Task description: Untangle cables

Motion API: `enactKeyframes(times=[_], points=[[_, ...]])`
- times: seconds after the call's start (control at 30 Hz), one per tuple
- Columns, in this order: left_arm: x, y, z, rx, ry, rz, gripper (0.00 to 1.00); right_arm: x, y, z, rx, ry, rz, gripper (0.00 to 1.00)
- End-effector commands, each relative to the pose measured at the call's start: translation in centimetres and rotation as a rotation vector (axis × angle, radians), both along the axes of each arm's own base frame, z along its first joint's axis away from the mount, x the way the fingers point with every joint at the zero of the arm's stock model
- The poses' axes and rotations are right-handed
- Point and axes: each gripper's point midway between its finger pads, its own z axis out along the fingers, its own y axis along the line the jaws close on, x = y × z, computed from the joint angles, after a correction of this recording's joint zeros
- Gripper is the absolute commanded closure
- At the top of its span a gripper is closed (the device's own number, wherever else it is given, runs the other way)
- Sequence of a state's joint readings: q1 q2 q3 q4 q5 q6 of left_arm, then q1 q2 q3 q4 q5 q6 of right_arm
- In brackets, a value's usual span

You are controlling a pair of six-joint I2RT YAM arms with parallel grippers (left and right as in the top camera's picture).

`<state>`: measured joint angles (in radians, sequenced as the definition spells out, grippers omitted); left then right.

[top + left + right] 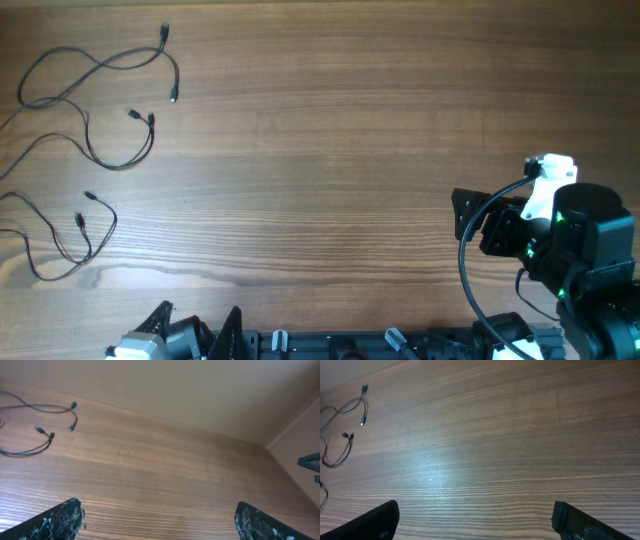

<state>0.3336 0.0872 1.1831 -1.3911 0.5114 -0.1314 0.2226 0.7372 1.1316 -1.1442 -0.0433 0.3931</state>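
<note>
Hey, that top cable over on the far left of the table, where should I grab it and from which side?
Probably the top cable just behind its upper plug, coming straight down with the jaws across the cord: it lies flat on the table, and that end sticks out apart from the other strands.

Cables (118,166), ahead and left of the left gripper (200,310): strands run off the left edge in all views; plug types too small to tell. Left gripper's body cut by overhead's bottom edge; wrist views crop the fingers (60,520) below.
</note>
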Motion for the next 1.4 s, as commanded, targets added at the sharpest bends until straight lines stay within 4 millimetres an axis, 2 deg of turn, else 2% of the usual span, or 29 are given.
enactKeyframes(times=[0.0, 0.4, 0.6, 0.7, 0.97, 1.13, 1.23, 1.37], points=[[-0.3, -0.2, -0.5, 0.011, 0.012, -0.015, 0.00, -0.1, -0.4, -0.1, -0.005, -0.002, -0.021, 0.00], [-0.5, -0.3, -1.0, 0.003, 0.035, -0.015, 0.00, -1.1, -0.6, 1.0, 0.008, -0.062, -0.022, 0.01], [-0.5, -0.3, -1.0, 0.003, 0.035, -0.015, 0.00, -2.2, -2.4, 2.5, -0.024, -0.195, -0.085, 0.00], [-0.5, -0.3, -1.1, 0.001, 0.040, -0.015, 0.00, -2.0, -2.9, 2.2, -0.062, -0.283, -0.083, 0.00], [-0.8, -0.4, -2.0, -0.013, 0.080, -0.016, 0.00, 0.4, -0.6, -0.9, -0.100, -0.603, 0.074, 0.00], [-0.8, -0.4, -2.0, -0.013, 0.080, -0.016, 0.00, 1.8, -0.7, -2.9, -0.078, -0.721, 0.063, 0.00], [-0.8, -0.4, -2.0, -0.013, 0.080, -0.016, 0.00, 2.4, -0.3, -4.4, -0.117, -0.780, 0.122, 0.00], [-0.8, -0.4, -2.0, -0.013, 0.080, -0.016, 0.00, 2.8, -0.8, -5.6, -0.130, -0.794, 0.108, 0.00]])
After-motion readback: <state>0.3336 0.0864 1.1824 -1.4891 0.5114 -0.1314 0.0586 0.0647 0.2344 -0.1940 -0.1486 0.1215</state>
